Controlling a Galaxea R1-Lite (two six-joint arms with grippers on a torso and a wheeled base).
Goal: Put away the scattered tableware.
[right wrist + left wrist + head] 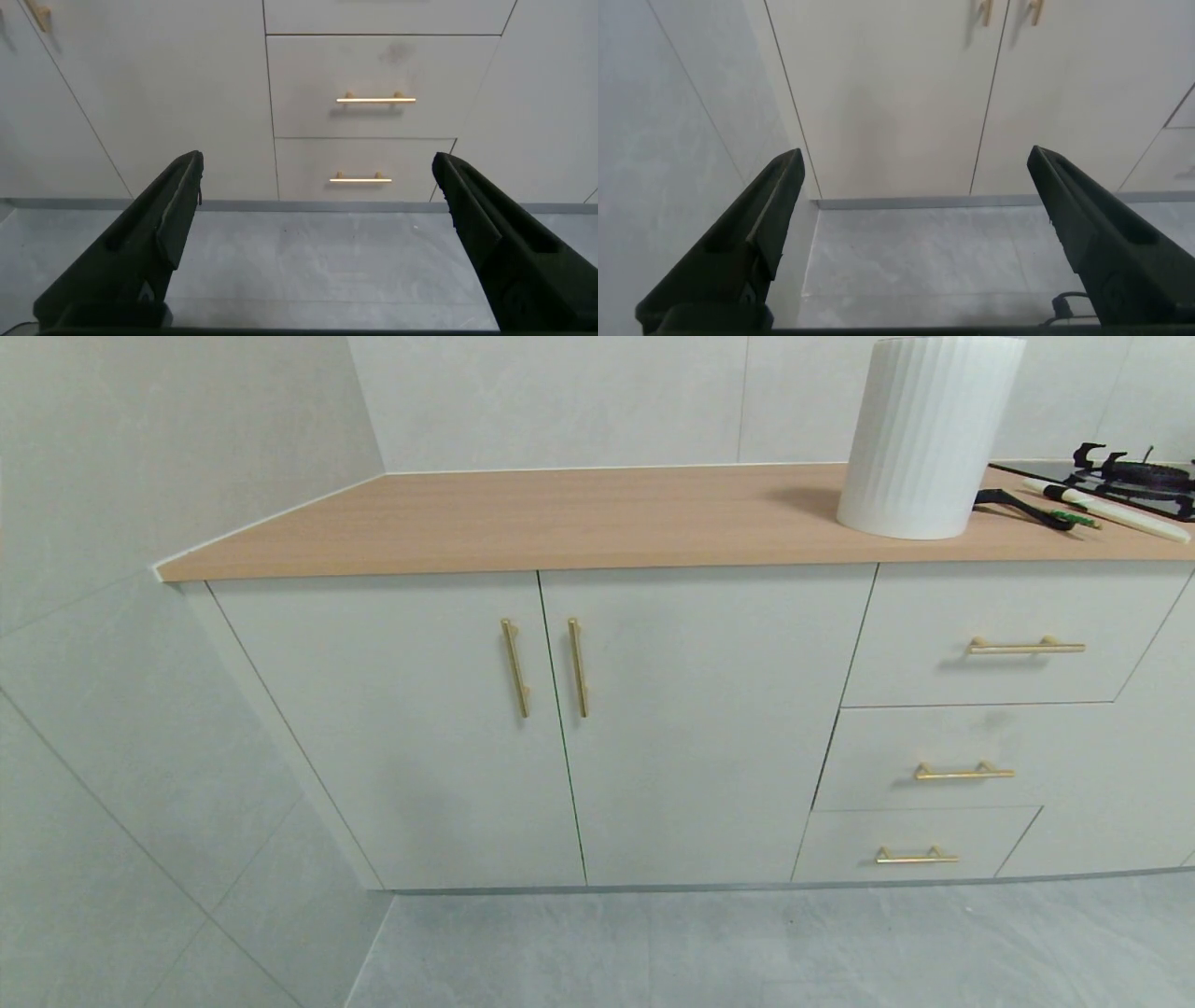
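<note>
Tableware [1074, 511] lies at the right end of the worktop [560, 518] in the head view. It is a black-handled piece, a small green one and a long pale one, loose between the tall white ribbed holder [924, 439] and the hob [1134, 476], not far from the front edge. Below are two closed cabinet doors [401, 728] and a stack of three closed drawers [990, 635]. The likely trouble is in the reach. The pieces are thin and lie flat on the wood, so a pinch may slip and push one off the front edge or against the hob. An arm coming in from the left could also knock the holder, which stands just beside them.

In the left wrist view the left gripper [913, 159] hangs low over the floor [906, 252] before the cabinet doors, fingers spread wide, with nothing between them and touching nothing.

In the right wrist view the right gripper [316, 159] is likewise low, facing the lower drawers, fingers spread wide and bare. Both grippers are well apart from the tableware, so nothing is picked up yet.
</note>
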